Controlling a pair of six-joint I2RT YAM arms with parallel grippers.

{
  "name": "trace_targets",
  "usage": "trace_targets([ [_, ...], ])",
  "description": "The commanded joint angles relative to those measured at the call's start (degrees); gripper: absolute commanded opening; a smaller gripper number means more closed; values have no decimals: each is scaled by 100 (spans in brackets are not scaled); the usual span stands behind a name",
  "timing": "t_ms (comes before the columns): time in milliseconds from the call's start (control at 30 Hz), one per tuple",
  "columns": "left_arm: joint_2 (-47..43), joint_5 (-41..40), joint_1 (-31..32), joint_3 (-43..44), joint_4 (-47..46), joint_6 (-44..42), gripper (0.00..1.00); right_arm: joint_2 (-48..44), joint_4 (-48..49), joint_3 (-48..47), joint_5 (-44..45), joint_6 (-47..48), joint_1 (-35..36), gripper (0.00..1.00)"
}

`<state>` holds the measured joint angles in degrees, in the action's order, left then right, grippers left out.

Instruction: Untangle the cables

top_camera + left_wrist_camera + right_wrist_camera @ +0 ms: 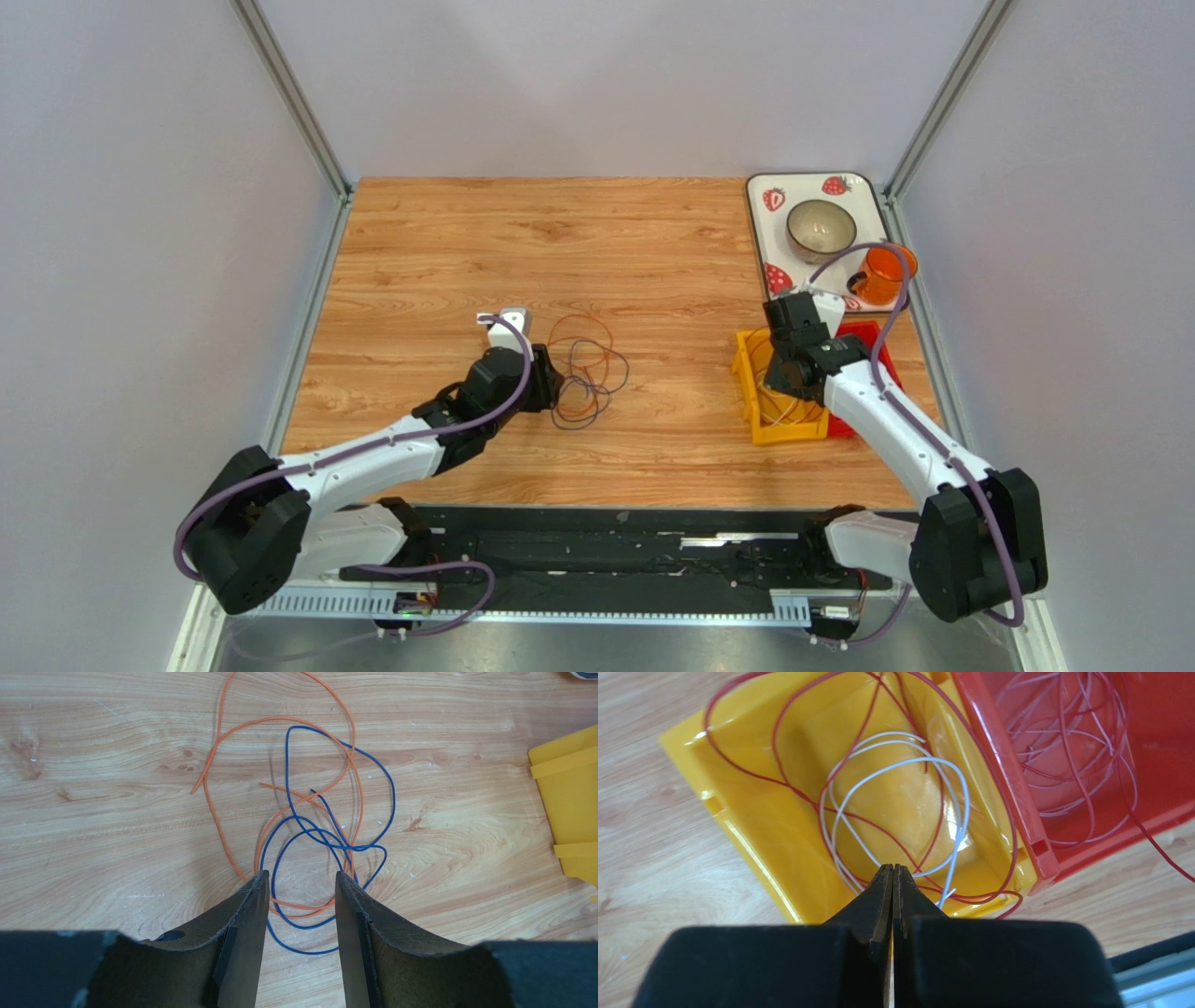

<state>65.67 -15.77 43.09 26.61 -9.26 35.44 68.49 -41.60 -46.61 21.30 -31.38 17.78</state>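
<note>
Handling: cables are thin, light and limp; loops will likely drag each other, so pinch one strand clear of crossings.
Left claw (302, 878): open, low over the table (105, 812); orange cable (218, 728) and blue cable (393, 805) cross between and just ahead of its tips.
Right claw (892, 871): closed, over the yellow bin (738, 829) containing the white cable (965, 805) and red cable (774, 738); cannot tell whether a strand is pinched.
</note>
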Motion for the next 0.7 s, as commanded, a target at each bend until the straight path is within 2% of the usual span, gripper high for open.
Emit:
trace_targets([
  [0,-1,-40,-2,187,-173,-90,48,173,-49,82,620,-659,-46,0],
  [200,-1,-31,-2,187,-173,-90,48,428,-164,135,736,-835,-135,0],
  [333,16,-49,-2,195,-155,-81,49,122,116,21,157,-423,-100,0],
  [433,51,-84,-2,213,-164,-64,50,-309,293,-251,-21,-203,207,0],
  [500,112,-119,-2,230,-182,-37,52,-345,276,-592,311,-159,725,1],
  [600,349,-373,-2,414,28,103,58,-109,197,-1006,751,-115,1542,14],
  [633,420,-409,-2,572,203,121,60,119,240,-1069,822,-106,1736,24],
  [667,490,-453,-2,652,292,147,60,269,310,-1122,832,-71,2086,29],
])
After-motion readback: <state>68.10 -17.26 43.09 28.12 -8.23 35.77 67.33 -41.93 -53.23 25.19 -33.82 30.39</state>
